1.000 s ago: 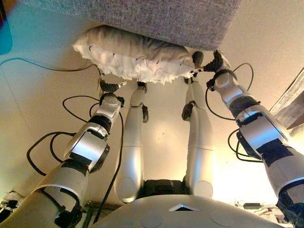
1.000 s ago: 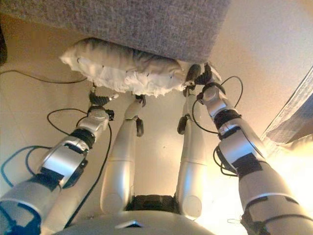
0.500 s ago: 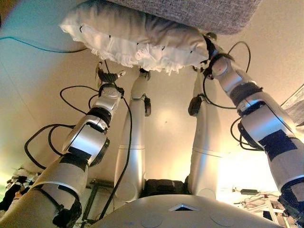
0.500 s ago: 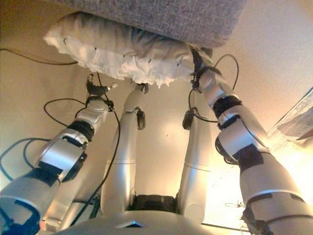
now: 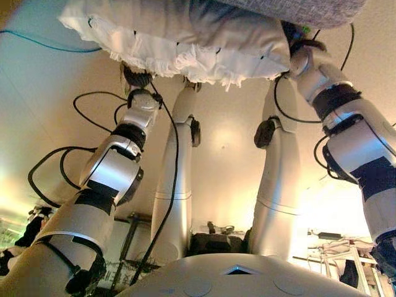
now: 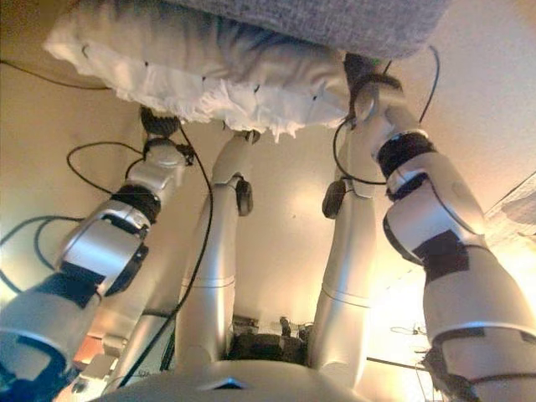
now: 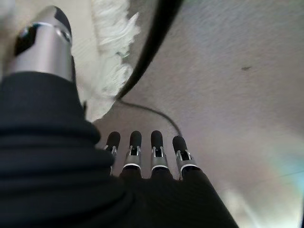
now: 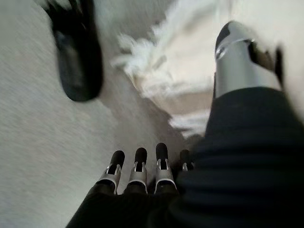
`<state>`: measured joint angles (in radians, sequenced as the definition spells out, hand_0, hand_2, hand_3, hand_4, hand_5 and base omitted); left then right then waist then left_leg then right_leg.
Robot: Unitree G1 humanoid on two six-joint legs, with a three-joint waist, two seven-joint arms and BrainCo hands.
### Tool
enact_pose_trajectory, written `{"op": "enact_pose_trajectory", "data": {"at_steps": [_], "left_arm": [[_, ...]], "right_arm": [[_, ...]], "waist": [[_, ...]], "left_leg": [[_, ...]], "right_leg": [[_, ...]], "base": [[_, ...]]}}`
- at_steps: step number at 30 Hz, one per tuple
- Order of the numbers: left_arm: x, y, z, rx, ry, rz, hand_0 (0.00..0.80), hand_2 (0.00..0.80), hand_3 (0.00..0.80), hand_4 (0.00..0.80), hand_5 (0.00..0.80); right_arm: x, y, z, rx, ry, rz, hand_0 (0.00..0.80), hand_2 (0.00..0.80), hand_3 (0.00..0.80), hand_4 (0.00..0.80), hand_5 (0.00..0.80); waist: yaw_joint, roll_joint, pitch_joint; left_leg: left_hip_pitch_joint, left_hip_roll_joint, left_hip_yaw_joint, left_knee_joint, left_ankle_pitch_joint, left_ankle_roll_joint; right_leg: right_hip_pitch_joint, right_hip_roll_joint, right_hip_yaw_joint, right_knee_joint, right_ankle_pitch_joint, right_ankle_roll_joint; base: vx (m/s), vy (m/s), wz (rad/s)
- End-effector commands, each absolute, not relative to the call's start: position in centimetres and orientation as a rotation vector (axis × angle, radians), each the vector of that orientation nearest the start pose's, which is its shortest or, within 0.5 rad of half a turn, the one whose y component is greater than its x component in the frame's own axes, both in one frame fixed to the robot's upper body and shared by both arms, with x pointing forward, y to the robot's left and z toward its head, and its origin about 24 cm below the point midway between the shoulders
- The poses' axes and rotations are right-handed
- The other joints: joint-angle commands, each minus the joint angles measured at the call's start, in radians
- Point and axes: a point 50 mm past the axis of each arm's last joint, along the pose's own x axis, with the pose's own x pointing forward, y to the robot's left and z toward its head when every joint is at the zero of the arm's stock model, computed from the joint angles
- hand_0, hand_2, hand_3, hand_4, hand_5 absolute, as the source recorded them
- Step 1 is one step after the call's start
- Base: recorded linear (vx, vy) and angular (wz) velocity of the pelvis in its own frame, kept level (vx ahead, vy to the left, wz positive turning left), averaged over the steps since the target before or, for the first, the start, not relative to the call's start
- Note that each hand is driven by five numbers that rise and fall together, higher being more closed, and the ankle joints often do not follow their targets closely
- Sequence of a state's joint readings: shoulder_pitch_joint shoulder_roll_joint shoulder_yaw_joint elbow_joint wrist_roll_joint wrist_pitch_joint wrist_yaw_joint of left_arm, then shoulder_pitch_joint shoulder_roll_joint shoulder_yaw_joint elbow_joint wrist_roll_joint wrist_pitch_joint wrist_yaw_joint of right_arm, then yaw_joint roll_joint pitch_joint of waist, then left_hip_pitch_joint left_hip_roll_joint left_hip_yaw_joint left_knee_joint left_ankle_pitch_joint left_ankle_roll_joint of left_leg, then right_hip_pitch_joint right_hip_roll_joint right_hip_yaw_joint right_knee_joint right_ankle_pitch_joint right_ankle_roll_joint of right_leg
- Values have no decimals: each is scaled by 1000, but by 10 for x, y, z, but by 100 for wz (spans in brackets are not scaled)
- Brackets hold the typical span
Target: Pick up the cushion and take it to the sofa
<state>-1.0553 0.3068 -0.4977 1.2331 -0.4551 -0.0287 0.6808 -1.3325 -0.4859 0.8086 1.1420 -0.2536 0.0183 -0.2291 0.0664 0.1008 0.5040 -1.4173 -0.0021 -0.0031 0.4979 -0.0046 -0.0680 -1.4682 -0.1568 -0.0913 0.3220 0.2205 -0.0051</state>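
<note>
- We see the cushion (image 5: 185, 37) at the top of both eye views, white with a frilled edge, resting on the floor (image 5: 229, 142) and lying against the grey sofa (image 5: 309, 9) along the top edge.
- Our left hand (image 7: 142, 152) sits under the cushion's left part; in its wrist view the fingers run straight and side by side, the thumb up by the frill, so it neither carries nor grips yet.
- Our right hand (image 8: 142, 166) is at the cushion's right end, upper right of the eye views; its fingers look straight too, thumb beside the fringe.
- We judge the pick-up not yet done and the carry not begun.
- What remains, as we read it: grasping the cushion, lifting it, setting it onto the sofa and taking both hands away.
</note>
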Motion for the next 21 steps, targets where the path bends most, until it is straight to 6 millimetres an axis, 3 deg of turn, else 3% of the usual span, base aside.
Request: {"op": "enact_pose_trajectory", "data": {"at_steps": [1, 5, 6, 7, 12, 14, 17, 21], "left_arm": [[399, 207, 130, 276, 62, 727, 0, 0, 0, 0, 0], [398, 208, 151, 222, -56, 820, 0, 0, 0, 0, 0], [393, 218, 141, 201, -44, 872, 0, 0, 0, 0, 0], [391, 215, 139, 153, -57, 898, 0, 0, 0, 0, 0], [374, 301, 179, 1, -94, 1086, 0, 0, 0, 0, 0], [369, 316, 195, 44, -184, 1089, 0, 0, 0, 0, 0], [371, 310, 216, 185, -327, 976, 0, 0, 0, 0, 0], [378, 283, 236, 369, -488, 722, 0, 0, 0, 0, 0]], "right_arm": [[420, -111, 271, -1353, -524, 59, 0, 0, 0, 0, 0], [408, -70, 278, -1308, -578, 252, 0, 0, 0, 0, 0], [409, -65, 260, -1317, -574, 271, 0, 0, 0, 0, 0], [408, -72, 262, -1321, -579, 284, 0, 0, 0, 0, 0], [395, -125, 266, -1334, -607, 289, 0, 0, 0, 0, 0], [389, -136, 267, -1343, -611, 289, 0, 0, 0, 0, 0], [382, -151, 263, -1355, -604, 298, 0, 0, 0, 0, 0], [377, -165, 257, -1368, -590, 324, 0, 0, 0, 0, 0]], "waist": [[-32, 95, 16], [-25, 98, 16], [-20, 112, 16], [-22, 117, 16], [-48, 103, 16], [-58, 95, 16], [-73, 91, 16], [-87, 100, 16]], "left_leg": [[-24, -16, 25, -94, 113, 23], [-40, -16, 25, -95, 116, 18], [-24, -15, 25, -112, 117, 13], [-20, -20, 26, -104, 110, 9], [-51, 0, 50, -75, 106, -10], [-69, 8, 57, -68, 108, -11], [-71, 16, 72, -58, 101, -12], [-73, 22, 88, -41, 95, -10]], "right_leg": [[-28, 5, 54, 164, -154, 100], [-39, 7, 52, 168, -162, 100], [-27, 11, 48, 166, -175, 97], [-27, 10, 52, 170, -175, 104], [-62, 5, 54, 201, -178, 116], [-81, 2, 51, 211, -177, 112], [-89, 4, 55, 226, -185, 107], [-99, 3, 65, 252, -189, 105]], "base": [[11, 7, 6], [14, 12, 3], [25, 66, -2], [24, 79, -2], [20, 62, 1], [23, 65, 0], [18, 75, -2], [13, 77, -9]]}}
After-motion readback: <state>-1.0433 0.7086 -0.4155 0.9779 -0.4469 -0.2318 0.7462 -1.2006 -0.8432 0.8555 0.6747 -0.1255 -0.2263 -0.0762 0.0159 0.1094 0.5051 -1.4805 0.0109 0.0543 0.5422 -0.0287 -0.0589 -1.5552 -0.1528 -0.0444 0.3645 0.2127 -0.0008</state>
